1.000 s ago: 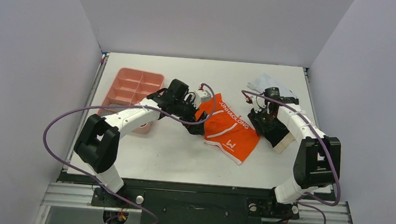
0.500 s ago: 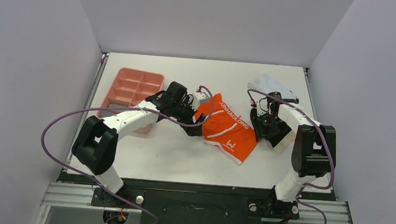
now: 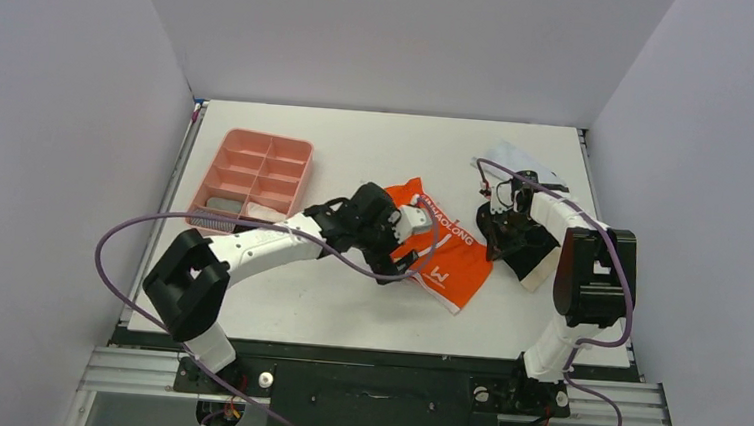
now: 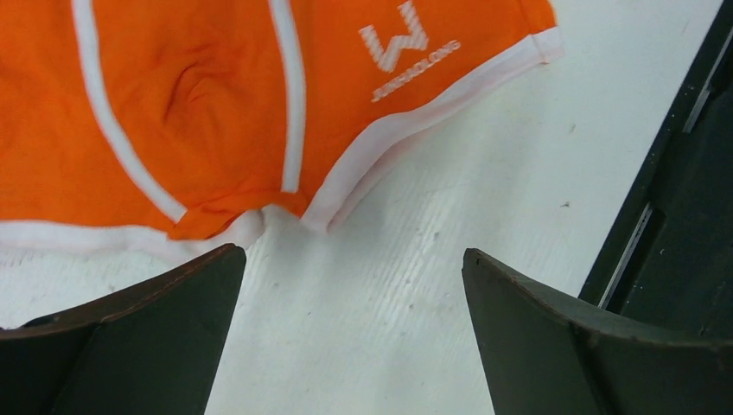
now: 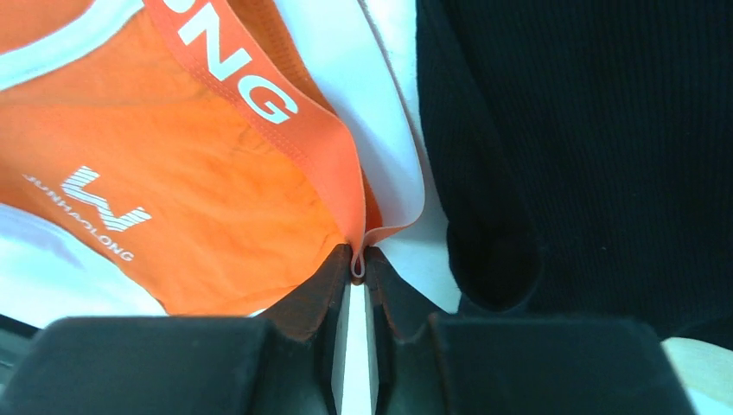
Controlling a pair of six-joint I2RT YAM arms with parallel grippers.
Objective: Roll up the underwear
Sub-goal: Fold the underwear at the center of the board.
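The orange underwear [image 3: 447, 255] lies flat in the middle of the table [image 3: 347, 301], with the black underwear [image 3: 535, 256] just to its right. The right gripper [image 5: 359, 264] pinches the right corner of the orange underwear's waistband between nearly closed jaws. The left gripper [image 4: 350, 259] hovers over its near-left hem, jaws spread wide and holding nothing. A pink tray [image 3: 268, 136] sits at the far left.
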